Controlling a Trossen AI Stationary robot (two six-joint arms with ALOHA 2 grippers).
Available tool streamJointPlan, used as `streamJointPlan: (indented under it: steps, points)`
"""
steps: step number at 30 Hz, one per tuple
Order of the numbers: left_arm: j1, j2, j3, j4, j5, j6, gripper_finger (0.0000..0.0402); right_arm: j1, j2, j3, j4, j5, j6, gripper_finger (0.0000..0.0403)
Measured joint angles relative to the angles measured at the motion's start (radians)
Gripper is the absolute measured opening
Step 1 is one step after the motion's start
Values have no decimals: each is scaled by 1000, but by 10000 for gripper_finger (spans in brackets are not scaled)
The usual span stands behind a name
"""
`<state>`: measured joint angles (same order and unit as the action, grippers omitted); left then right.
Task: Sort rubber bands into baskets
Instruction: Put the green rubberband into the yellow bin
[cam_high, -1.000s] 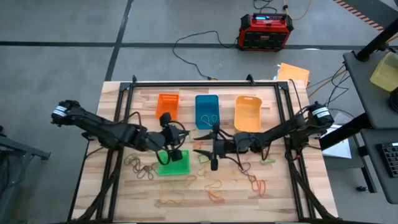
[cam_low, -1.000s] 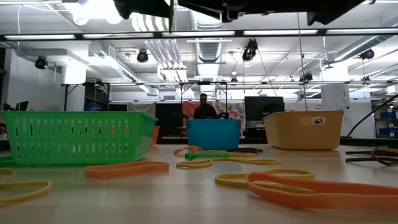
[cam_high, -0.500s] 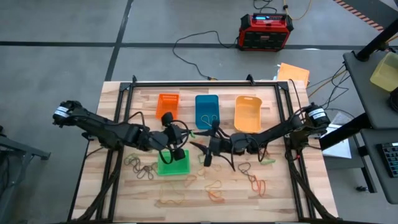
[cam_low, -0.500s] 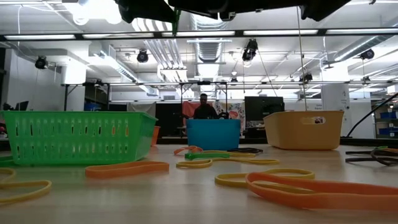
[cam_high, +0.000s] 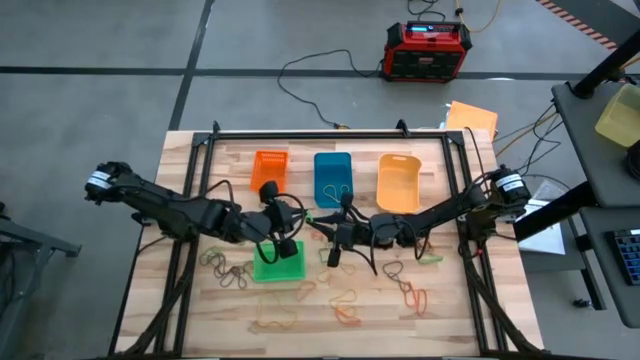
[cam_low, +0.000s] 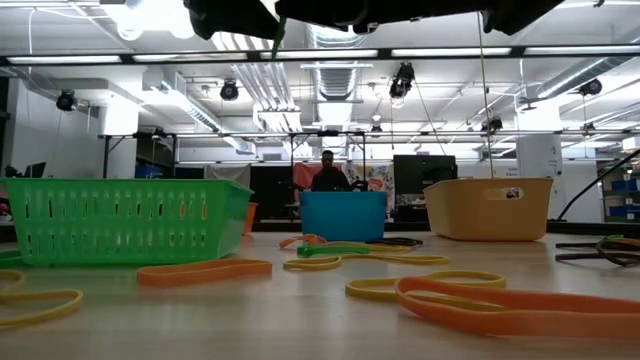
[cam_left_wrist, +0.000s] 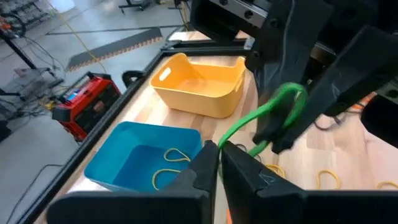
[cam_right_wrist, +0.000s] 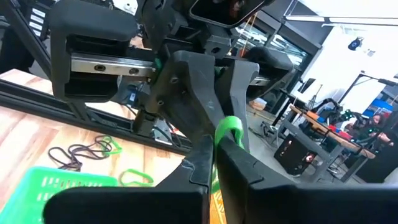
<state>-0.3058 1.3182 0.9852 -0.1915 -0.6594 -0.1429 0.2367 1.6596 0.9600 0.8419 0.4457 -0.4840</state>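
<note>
Left gripper (cam_left_wrist: 214, 163): clamped on green rubber band (cam_left_wrist: 273, 109), above green basket (cam_high: 277, 262).
Right gripper (cam_right_wrist: 214, 149): clamped on same band.
Risk: opposing pulls overstretch band; snap-back, slip or miss.

— How was the light over your bench (cam_high: 190, 300)?

— Even and bright from above; my arms threw only soft, short shadows on the wood.

— And level with the bench top?

— The ceiling strip lights (cam_low: 455, 52) glared white. The nearest orange band (cam_low: 520, 305) was soft and out of focus.

— Your wrist views?

— My own fingers (cam_left_wrist: 245, 177) sat dark and blurred up close, and straight edges bent toward the corners.
</note>
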Motion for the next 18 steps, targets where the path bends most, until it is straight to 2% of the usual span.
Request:
streamJointPlan:
  steps: [5, 10, 13, 18]
  points:
    - [0, -16, 0, -26, 11, 3, 75, 0, -15, 0, -25, 0, 14, 9]
    - [4, -46, 0, -124, -61, 28, 151, -16, -105, 0, -227, 14, 124, 9]
    - [21, -72, 0, -192, -62, 40, 183, -57, -199, 4, -472, 34, 246, 9]
    - [78, -123, 0, -315, -65, 69, 204, -213, -334, 90, -1096, 23, 575, 9]
